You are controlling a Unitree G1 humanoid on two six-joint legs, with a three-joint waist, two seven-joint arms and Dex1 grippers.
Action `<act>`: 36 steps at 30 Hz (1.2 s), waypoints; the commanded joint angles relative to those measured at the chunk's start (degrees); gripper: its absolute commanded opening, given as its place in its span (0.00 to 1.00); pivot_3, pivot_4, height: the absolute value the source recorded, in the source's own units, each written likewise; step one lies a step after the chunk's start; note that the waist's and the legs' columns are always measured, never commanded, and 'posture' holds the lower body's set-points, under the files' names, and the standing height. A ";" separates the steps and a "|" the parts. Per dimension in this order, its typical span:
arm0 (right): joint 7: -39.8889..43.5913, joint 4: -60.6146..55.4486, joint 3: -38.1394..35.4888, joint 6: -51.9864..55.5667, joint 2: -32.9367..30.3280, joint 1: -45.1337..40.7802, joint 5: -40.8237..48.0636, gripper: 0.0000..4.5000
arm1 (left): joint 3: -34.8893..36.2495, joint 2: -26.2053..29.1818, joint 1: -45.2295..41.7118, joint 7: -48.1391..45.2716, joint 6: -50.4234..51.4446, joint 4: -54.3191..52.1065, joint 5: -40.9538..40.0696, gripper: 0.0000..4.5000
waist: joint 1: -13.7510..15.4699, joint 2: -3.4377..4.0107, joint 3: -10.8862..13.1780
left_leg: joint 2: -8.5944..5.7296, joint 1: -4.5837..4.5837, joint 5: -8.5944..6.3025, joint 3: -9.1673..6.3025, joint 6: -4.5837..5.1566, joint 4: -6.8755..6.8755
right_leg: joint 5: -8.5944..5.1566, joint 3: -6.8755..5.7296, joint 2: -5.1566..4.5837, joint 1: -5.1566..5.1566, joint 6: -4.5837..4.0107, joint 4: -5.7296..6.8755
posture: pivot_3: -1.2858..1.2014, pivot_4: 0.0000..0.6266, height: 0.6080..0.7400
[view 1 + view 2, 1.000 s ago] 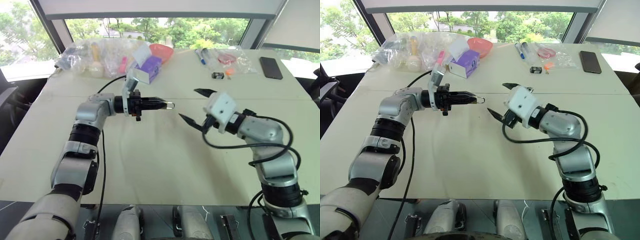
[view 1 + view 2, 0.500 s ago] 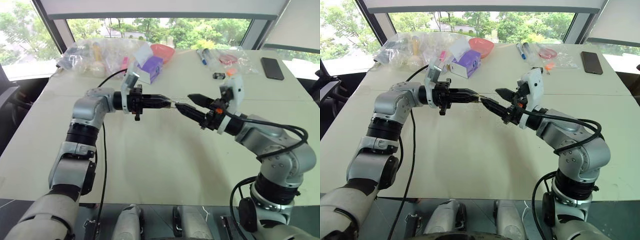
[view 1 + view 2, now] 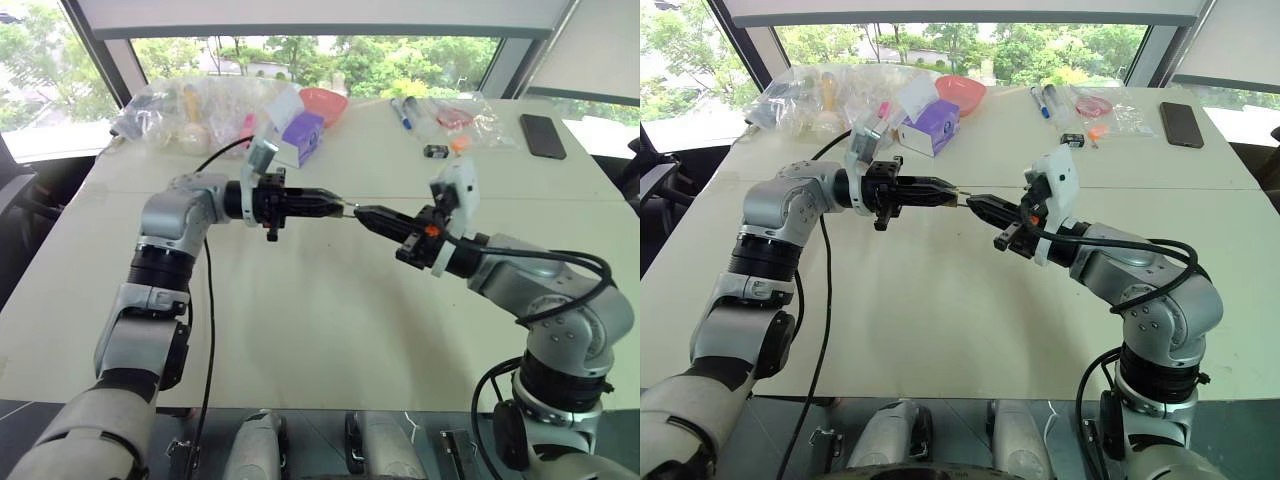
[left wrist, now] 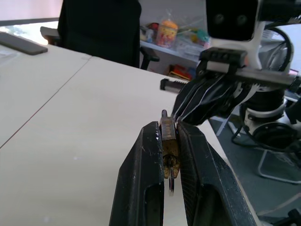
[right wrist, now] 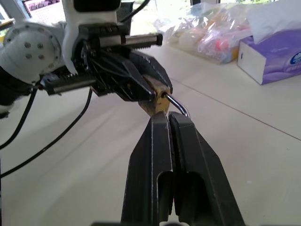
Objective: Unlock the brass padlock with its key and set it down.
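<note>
Mid-frame, the left gripper (image 4: 170, 141) pinched the dull brass padlock (image 5: 155, 96), curved silver shackle showing; the right gripper (image 5: 166, 120) pressed together against it; purple tissue box (image 3: 303, 135) behind.

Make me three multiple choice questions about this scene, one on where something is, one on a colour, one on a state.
1. Where is the brass padlock?
A. lying on the table
B. between the left hand's fingers
C. beside the phone

2. What colour is the tissue box?
A. purple
B. green
C. black

3. How are the right hand's fingers?
A. wide apart
B. shut
C. around a pen

Answers: 1 B, the left wrist view shows it clamped there, off the table. 2 A, purple sides with a white tissue on top. 3 B, the right wrist view shows them pressed together at the padlock.
</note>
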 commanded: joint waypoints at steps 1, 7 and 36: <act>-0.34 0.50 0.47 -2.66 -1.09 -0.22 0.27 0.01 | -0.03 0.91 -0.36 -1.16 0.74 -3.90 -1.73 0.01 | 0.01 0.00 0.00 | 0.00 0.00 0.00 0.00 0.00 0.00 | 0.00 0.00 0.00 0.00 0.00 0.00 | 0.52 0.24 0.96; -0.33 2.17 1.66 -3.96 -3.13 0.05 0.72 0.01 | -0.91 1.90 0.54 -2.06 0.89 -6.10 -1.80 0.01 | 0.04 0.00 0.00 | 0.01 0.00 0.00 0.00 0.00 0.00 | 0.00 0.00 0.00 0.00 0.00 -0.01 | 0.52 0.24 0.96; 7.32 -5.99 -3.96 -9.33 -31.50 19.35 -4.98 0.99 | -2.18 -15.44 -6.30 12.14 -3.29 29.90 7.05 0.01 | 1.32 -0.02 0.01 | -0.14 -0.34 -0.16 -0.06 0.30 0.04 | 0.13 -0.02 -0.03 -0.02 0.23 -0.57 | 0.52 0.24 0.96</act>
